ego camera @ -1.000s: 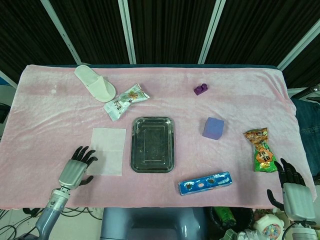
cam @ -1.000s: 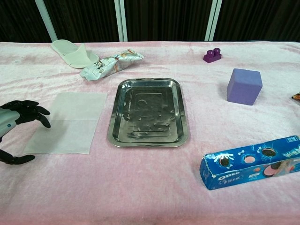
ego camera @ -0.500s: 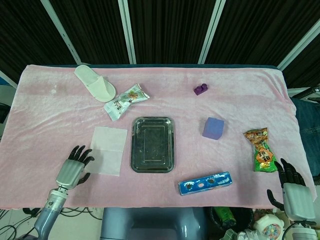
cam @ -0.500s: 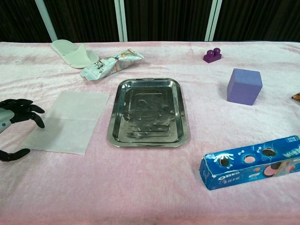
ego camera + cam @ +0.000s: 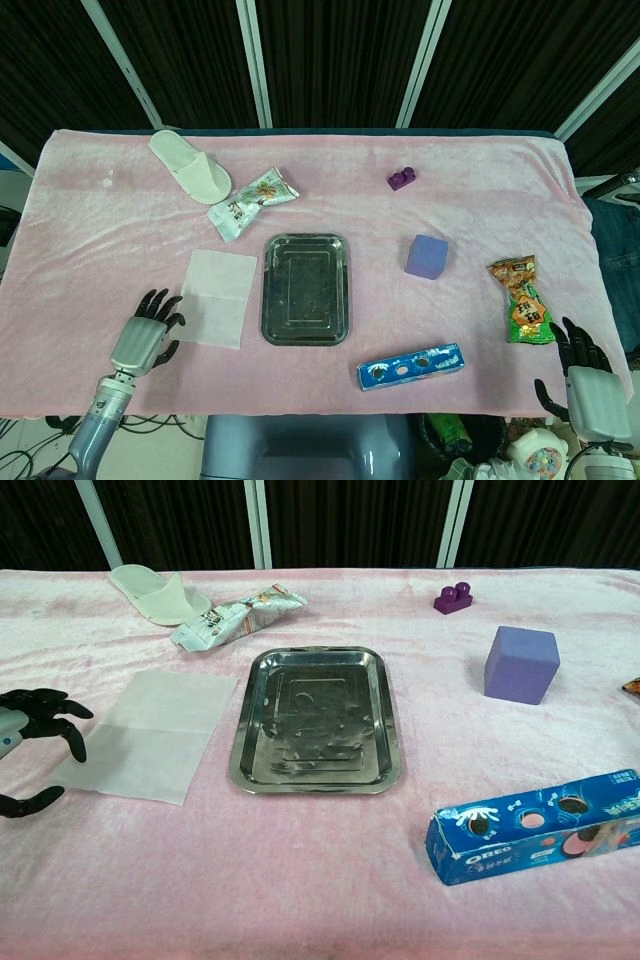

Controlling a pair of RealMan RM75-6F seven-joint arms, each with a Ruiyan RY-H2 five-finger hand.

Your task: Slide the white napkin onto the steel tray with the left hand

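- We take the steel tray (image 5: pixel 305 289) as our landmark: the white napkin (image 5: pixel 217 298) lies flat on the pink cloth of the bench (image 5: pixel 100 230) just to its left, the near edge angled a little, not yet on the metal
- Our left hand (image 5: pixel 146 332) sits further left of the tray, at the napkin's outer edge, fingers spread and holding nothing; from the chest view its fingertips (image 5: pixel 72 738) curl down beside the paper
- Our right hand (image 5: pixel 585 368) rests well to the right of the tray, off the bench edge, fingers apart and empty
- To do this well, we judge we should lay flat fingers on the napkin, press lightly, and push straight toward the tray, lifting the leading edge over the rim so it does not crumple
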